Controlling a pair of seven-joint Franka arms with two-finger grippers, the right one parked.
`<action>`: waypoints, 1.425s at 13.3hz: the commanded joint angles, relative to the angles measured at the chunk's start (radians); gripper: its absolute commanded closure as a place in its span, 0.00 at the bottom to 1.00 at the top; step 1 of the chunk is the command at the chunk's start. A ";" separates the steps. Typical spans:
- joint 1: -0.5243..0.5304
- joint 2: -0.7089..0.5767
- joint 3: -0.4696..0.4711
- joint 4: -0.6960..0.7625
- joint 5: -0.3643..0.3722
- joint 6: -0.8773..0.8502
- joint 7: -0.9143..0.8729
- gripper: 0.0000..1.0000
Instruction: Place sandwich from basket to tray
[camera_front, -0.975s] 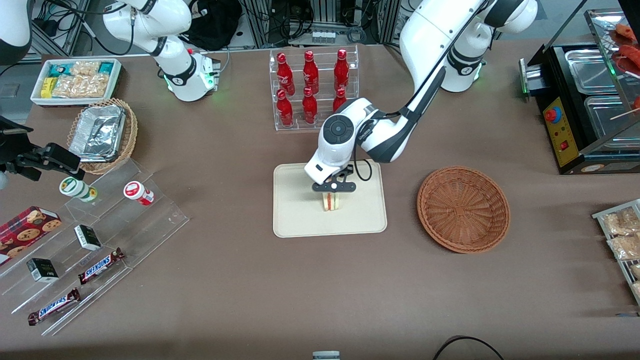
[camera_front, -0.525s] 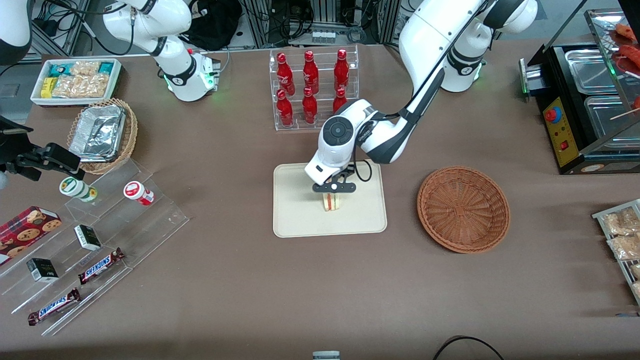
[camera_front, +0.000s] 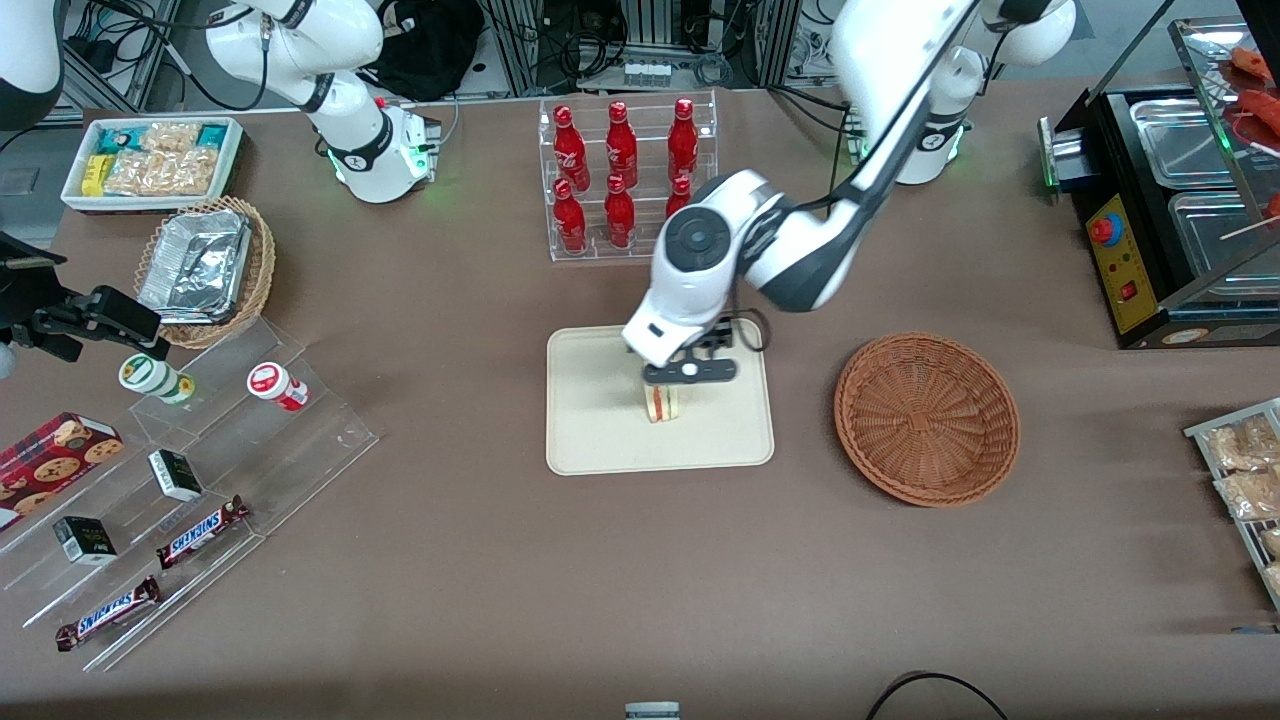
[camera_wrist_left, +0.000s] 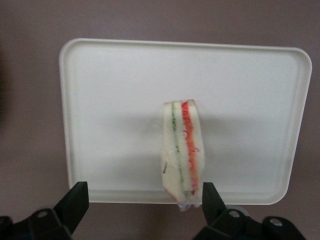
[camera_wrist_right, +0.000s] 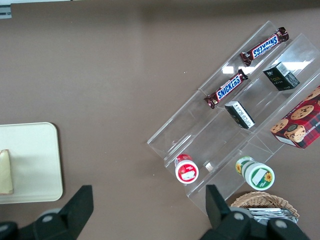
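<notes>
Cream tray (camera_front: 600, 440) carries the sandwich (camera_front: 661, 402) standing on edge directly beneath the spread, empty pincer (camera_front: 690, 373), the basket (camera_front: 927, 417) well apart from both.

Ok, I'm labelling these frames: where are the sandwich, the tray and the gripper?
sandwich (camera_wrist_left: 183, 150), left wrist view, filling stripe.
tray (camera_front: 590, 440), front view, bare surface around the sandwich.
gripper (camera_front: 689, 385), front view, above the sandwich, fingers open.

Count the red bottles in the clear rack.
6: three on the rack's upper step, three on the lower step nearer the camera. The arm partly covers one; more may be hidden. The gripper hovers over the tray.
</notes>
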 joint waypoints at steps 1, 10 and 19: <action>0.126 -0.165 -0.005 -0.031 0.008 -0.160 0.013 0.00; 0.520 -0.463 -0.004 -0.035 -0.008 -0.522 0.552 0.00; 0.631 -0.452 -0.005 0.032 0.012 -0.559 0.703 0.00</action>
